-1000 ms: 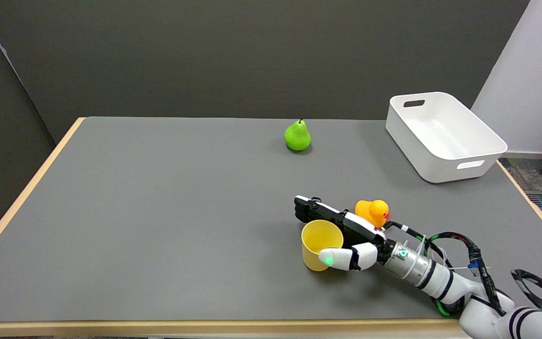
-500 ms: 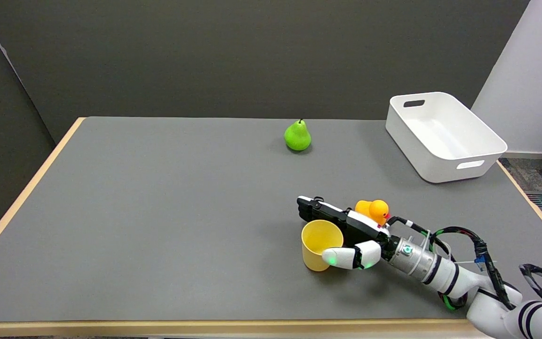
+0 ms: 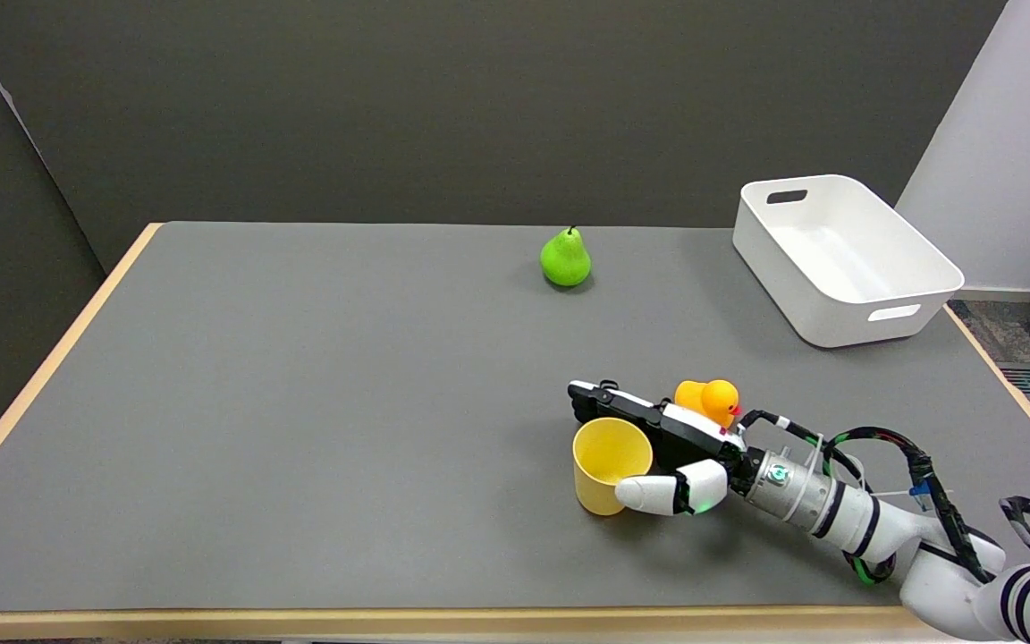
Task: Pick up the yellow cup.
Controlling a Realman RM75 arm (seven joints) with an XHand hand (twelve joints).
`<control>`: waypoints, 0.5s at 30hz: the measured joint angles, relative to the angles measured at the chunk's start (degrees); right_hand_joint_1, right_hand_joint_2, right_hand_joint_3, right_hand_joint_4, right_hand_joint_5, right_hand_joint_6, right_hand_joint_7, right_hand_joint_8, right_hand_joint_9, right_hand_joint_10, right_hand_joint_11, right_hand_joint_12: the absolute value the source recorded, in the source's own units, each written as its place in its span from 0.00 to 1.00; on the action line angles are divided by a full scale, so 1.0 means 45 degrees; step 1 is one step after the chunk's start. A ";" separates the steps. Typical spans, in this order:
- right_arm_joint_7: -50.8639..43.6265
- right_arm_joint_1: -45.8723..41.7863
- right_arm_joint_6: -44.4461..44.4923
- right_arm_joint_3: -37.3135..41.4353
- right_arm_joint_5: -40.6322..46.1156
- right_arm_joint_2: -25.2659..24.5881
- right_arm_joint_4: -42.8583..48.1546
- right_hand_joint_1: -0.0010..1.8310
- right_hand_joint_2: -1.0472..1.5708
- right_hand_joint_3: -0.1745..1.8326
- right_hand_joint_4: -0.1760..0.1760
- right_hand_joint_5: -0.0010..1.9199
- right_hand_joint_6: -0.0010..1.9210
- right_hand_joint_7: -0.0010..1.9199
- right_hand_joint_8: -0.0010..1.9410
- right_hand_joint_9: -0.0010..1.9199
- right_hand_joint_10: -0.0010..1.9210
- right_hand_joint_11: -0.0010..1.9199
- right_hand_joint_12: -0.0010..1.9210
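The yellow cup (image 3: 606,465) stands upright on the grey table (image 3: 300,402), mouth up, right of centre near the front. My right hand (image 3: 671,443) reaches in from the lower right and brackets the cup. Its black fingers (image 3: 609,404) stretch straight behind the rim, and the white thumb (image 3: 649,492) lies in front of the cup's lower right side. The fingers are spread apart and not closed around the cup. Whether the thumb touches the cup wall I cannot tell.
An orange rubber duck (image 3: 708,400) sits just behind my hand's back. A green pear (image 3: 565,258) stands far back, centre. A white bin (image 3: 841,258) occupies the back right corner. The table's front edge (image 3: 390,622) is close below the arm.
My right hand and forearm have slid a little to the right along the cup. The cup, duck and pear have stayed where they were.
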 measured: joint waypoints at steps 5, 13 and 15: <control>-0.0025 -0.0032 -0.0115 0.0003 -0.0055 0.0031 0.0052 0.47 0.64 0.38 0.00 0.00 0.00 0.00 0.00 0.00 0.00 0.00 0.00; -0.0248 -0.0068 -0.0231 0.0047 -0.0065 0.0031 0.0112 0.46 0.64 0.40 0.00 0.00 0.00 0.00 0.00 0.00 0.00 0.00 0.00; -0.0300 -0.0074 -0.0242 0.0057 -0.0065 0.0008 0.0115 0.46 0.65 0.42 0.00 0.00 0.02 0.00 0.00 0.00 0.00 0.00 0.00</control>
